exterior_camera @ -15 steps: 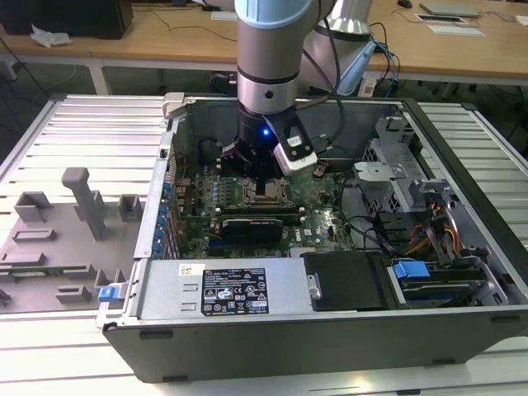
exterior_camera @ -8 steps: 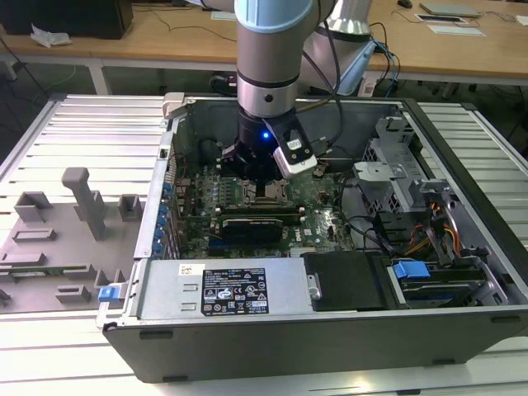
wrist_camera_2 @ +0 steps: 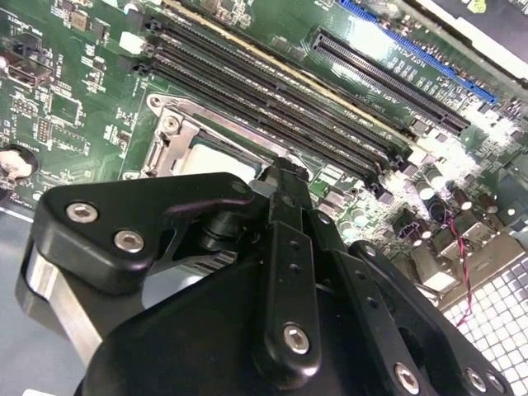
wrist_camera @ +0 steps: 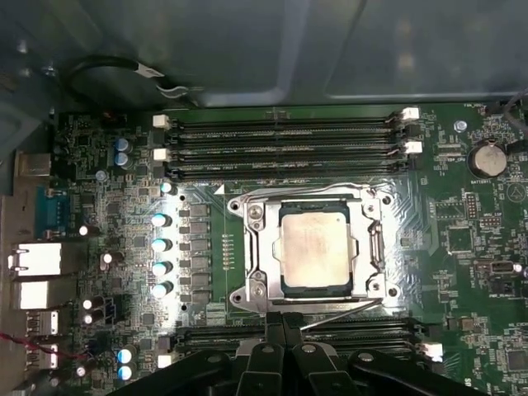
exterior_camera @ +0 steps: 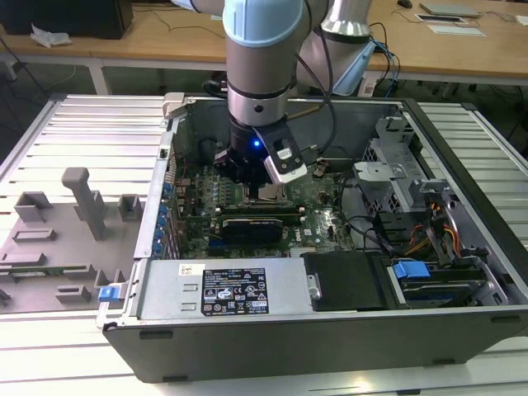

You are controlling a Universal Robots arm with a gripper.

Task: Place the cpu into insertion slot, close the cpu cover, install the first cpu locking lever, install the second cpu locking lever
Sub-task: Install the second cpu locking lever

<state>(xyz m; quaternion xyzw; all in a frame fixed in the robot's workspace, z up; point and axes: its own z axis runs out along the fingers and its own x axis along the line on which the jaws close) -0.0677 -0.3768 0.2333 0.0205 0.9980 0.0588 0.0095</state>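
- Gripper hangs right over the motherboard, fingers drawn narrow together, nothing visibly between them, tips just beside the socket's near edge by a thin locking lever.
- The cpu sits in the insertion slot mid-board, the cpu cover framing it flat.
- My read: the chip's light, stiff, delicate; that wiry lever is springy, so take it at its free end.
- Beyond, memory slots line the far edge.
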